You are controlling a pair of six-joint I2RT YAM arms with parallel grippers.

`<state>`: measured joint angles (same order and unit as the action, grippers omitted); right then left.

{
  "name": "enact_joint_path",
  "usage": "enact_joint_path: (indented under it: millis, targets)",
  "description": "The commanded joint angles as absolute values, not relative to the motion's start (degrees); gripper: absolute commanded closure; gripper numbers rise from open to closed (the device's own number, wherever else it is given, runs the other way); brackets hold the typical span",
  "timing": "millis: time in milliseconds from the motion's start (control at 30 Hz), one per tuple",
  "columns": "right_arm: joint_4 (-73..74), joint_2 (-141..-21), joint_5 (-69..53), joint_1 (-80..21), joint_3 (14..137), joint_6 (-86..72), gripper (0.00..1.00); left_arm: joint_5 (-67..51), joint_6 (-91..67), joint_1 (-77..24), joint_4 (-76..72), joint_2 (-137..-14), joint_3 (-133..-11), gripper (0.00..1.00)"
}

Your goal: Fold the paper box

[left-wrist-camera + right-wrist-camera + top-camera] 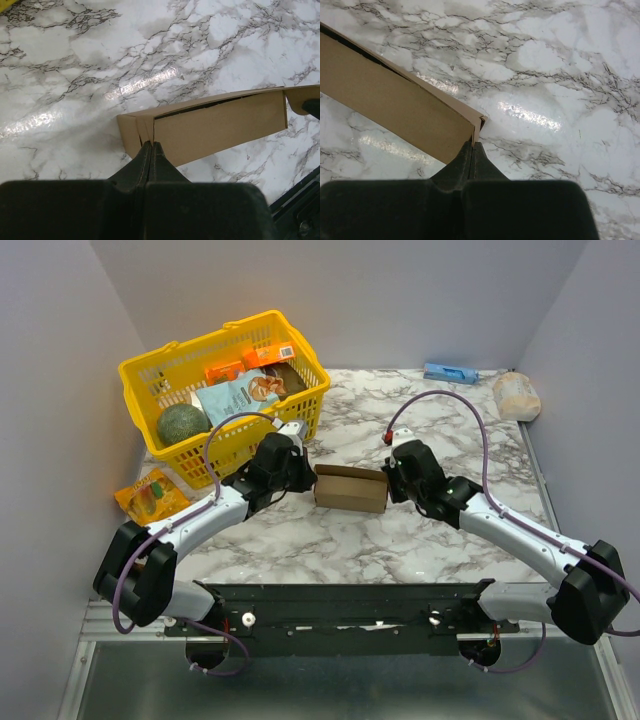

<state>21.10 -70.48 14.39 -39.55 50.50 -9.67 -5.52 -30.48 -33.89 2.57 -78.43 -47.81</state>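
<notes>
The paper box (350, 488) is at the middle of the marble bench (400, 540), a small plain brown carton directly between the two arms and near the front corner of the yellow basket (135, 375). It is already raised into a carton shape. In the left wrist view a dark gap shows along its top edge, and a slit runs down the left end where the end flaps meet, so that end looks not quite tucked home.

The left pincer (151, 146) is fully closed, finger against finger, its tips touching the carton's left end at that slit. The right pincer (474, 146) is likewise closed tight, its tips against the right end corner, where a thin cardboard edge stands just proud. Each has a thin cardboard edge nipped between its tips; whether together they are holding the carton up or only pushing at its ends cannot be made out.

The carton should handle as light, thin and hollow. It is stiff along its creases but easily dented on its broad faces, and likely to skate on the glossy bench if pushed from one side only. Pressing both ends together steadies it. The safest holds are probably the end flaps and folded corners, not the middle of a panel.
</notes>
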Motion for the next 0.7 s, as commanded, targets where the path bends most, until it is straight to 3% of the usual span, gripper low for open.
enact_joint_path:
  millis: [0,667]
  targets:
    - [17.67,-70.40,11.60,-41.13,50.45,-11.25,0.99,-6.77,-30.32,-35.42,2.55,-78.75,-46.41,1.00]
    - [18.81,-70.31,10.99,-41.13,51.77,-12.48,0.99,-5.10,-28.39,-35.86,3.60,-78.75,-43.42,1.00]
